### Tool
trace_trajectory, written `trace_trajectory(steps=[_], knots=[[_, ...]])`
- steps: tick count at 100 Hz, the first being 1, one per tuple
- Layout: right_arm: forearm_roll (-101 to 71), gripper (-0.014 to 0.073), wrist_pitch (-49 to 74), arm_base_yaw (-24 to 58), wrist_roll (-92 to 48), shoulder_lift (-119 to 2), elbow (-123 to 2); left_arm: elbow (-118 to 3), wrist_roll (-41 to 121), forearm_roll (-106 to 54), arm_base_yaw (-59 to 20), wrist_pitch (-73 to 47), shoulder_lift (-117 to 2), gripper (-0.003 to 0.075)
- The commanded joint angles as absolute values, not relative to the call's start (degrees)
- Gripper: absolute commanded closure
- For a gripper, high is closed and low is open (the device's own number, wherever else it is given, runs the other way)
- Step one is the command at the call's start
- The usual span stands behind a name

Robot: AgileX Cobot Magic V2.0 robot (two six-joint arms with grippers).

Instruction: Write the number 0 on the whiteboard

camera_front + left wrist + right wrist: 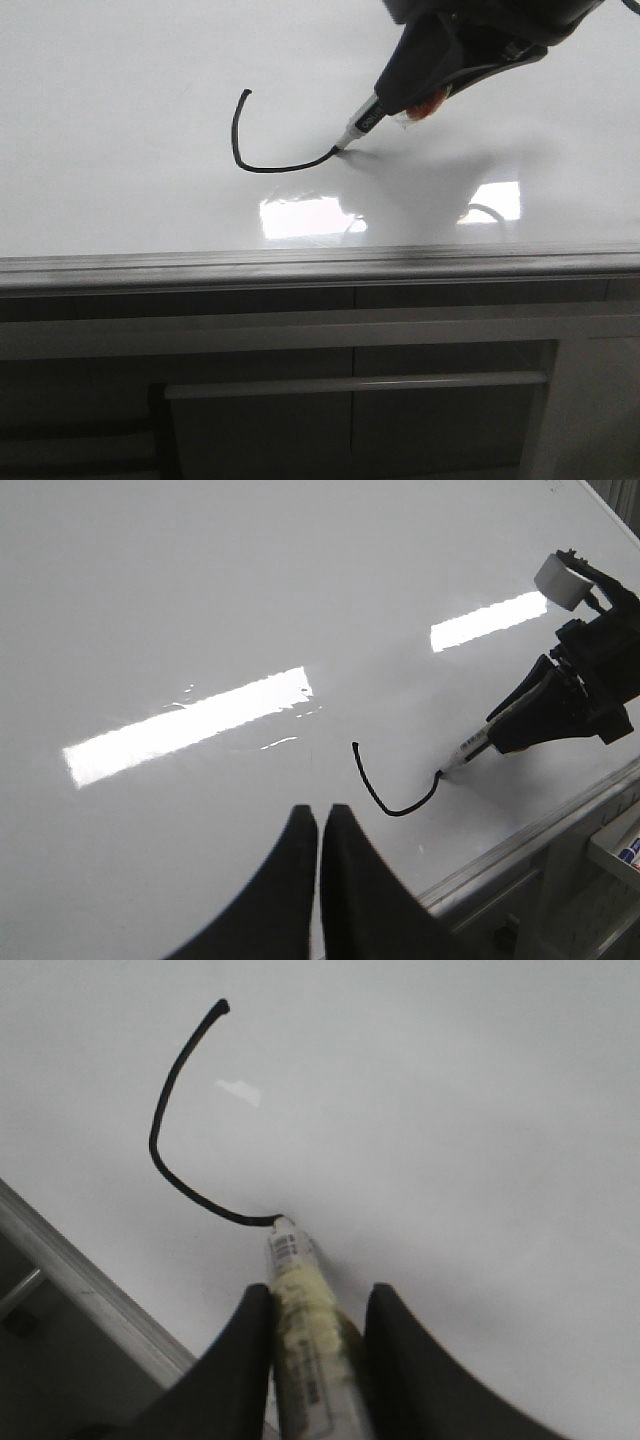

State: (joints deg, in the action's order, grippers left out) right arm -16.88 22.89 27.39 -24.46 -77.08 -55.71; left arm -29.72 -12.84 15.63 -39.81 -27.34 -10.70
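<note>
Right fingers: clamped on marker, tip touching whiteboard.
Number 0: only a half-drawn curve.
Left fingers: closed, empty.

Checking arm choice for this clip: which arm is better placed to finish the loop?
Right. The right gripper holds the marker, tip on the half-drawn number 0. The left gripper is shut, empty, off the stroke.

Glossy, smooth white whiteboard mirroring lamp glare, brushed grey metal edge rail along its near side — matt black plastic gripper fingers.
</note>
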Motion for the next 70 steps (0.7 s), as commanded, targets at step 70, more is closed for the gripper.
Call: trace_trajectory(steps=[70], knots=[[-14.8, 0.0649, 10.4, 25.7, -24.7, -76.3, -56.7, -31.1, -13.5, 15.6, -39.7, -23.1, -11.4, 0.074]])
